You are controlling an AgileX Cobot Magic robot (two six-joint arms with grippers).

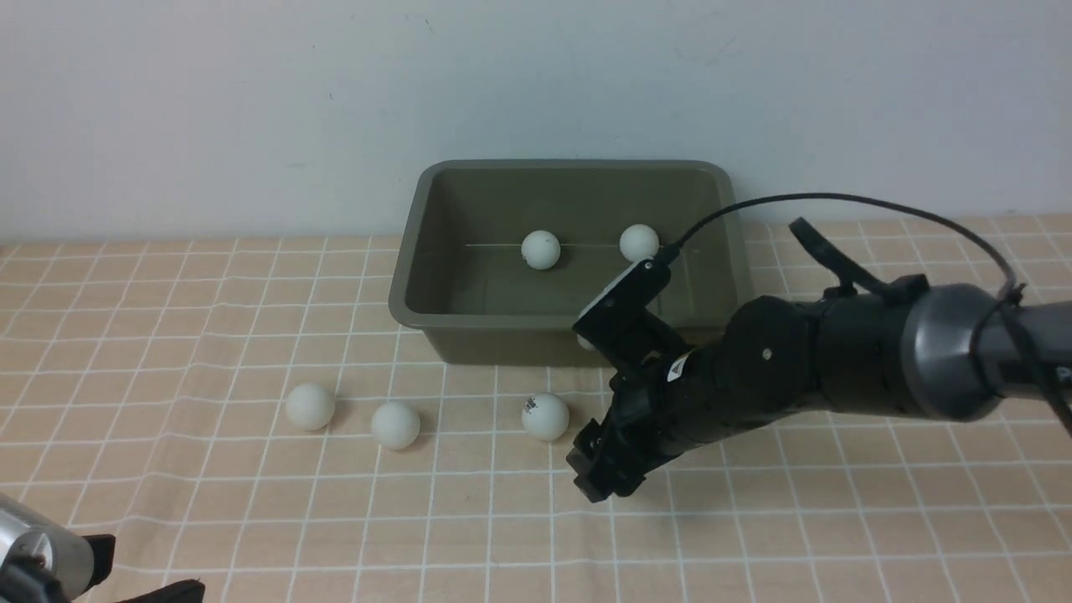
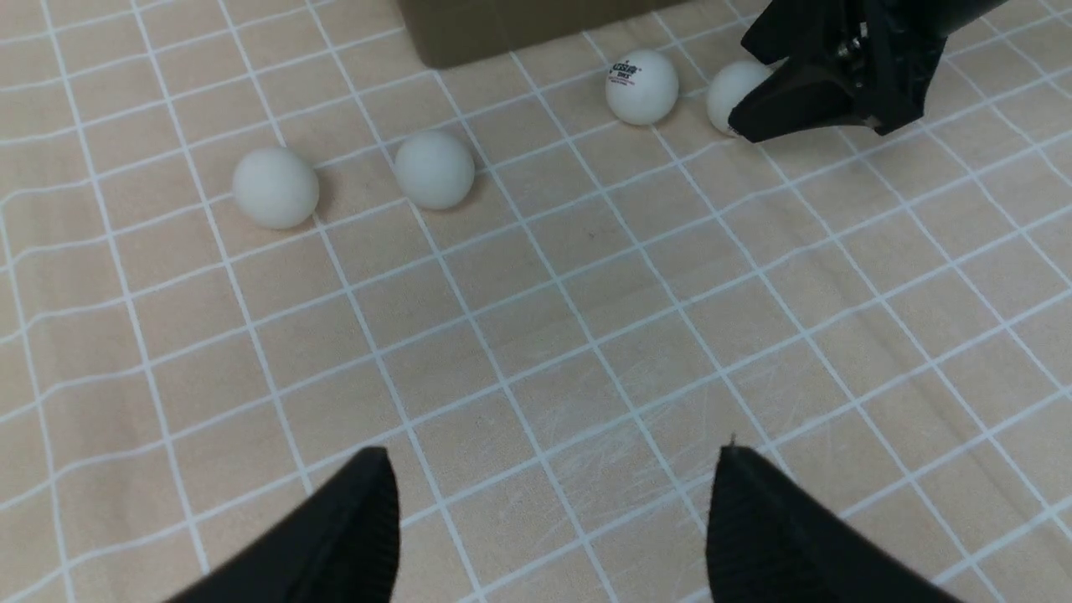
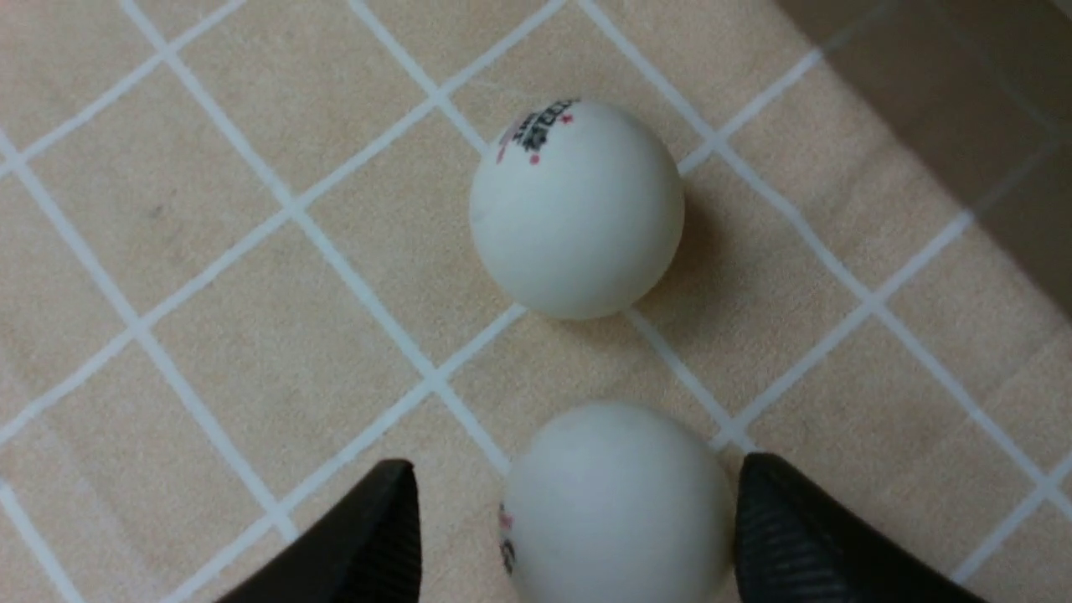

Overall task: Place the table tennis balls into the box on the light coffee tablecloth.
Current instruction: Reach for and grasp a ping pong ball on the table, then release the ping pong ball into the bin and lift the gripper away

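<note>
The olive-green box (image 1: pixel 427 293) stands at the back of the light coffee tablecloth (image 1: pixel 796 519) with two table tennis balls (image 1: pixel 540 249) (image 1: pixel 639 243) in it. On the cloth lie two plain balls (image 1: pixel 310 406) (image 1: pixel 394 424) and a printed one (image 1: pixel 545 416) (image 3: pixel 578 209). My right gripper (image 1: pixel 596 469) (image 3: pixel 578 462) is down at the cloth, open, with another ball (image 3: pixel 615 502) (image 2: pixel 733 92) between its fingers; one finger is close against it and the other stands apart. In the front view the arm hides this ball. My left gripper (image 2: pixel 553 452) hovers open and empty near the front left corner.
A pale wall rises right behind the box. The right arm (image 1: pixel 837 352) and its cable stretch in from the right, crossing in front of the box's right front corner. The box's front wall (image 3: pixel 963 100) is close beside the right gripper.
</note>
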